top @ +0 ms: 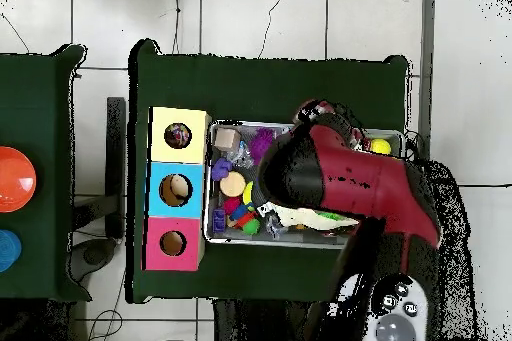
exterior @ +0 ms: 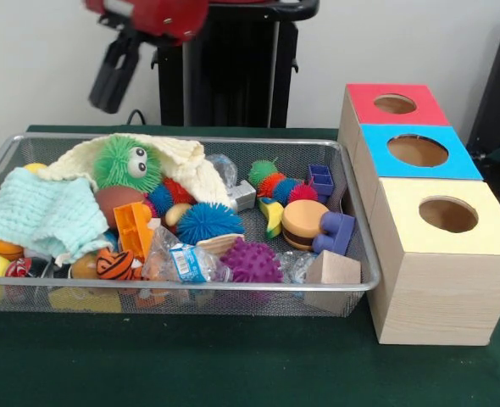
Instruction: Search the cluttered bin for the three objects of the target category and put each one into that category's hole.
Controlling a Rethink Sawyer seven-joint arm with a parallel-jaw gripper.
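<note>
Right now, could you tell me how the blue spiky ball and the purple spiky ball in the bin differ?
The blue spiky ball has long thin soft-looking spines, while the purple spiky ball has short blunt nubs. The blue one lies mid-bin beside the orange block; the purple one sits against the wire bin's front wall, next to a wooden block. The blue one looks slightly wider. Both are round, lie loose and are untouched by the gripper.

wall [exterior: 47, 51]: pale | floor [top: 260, 17]: white tiles | table [exterior: 233, 365]: dark green
</note>
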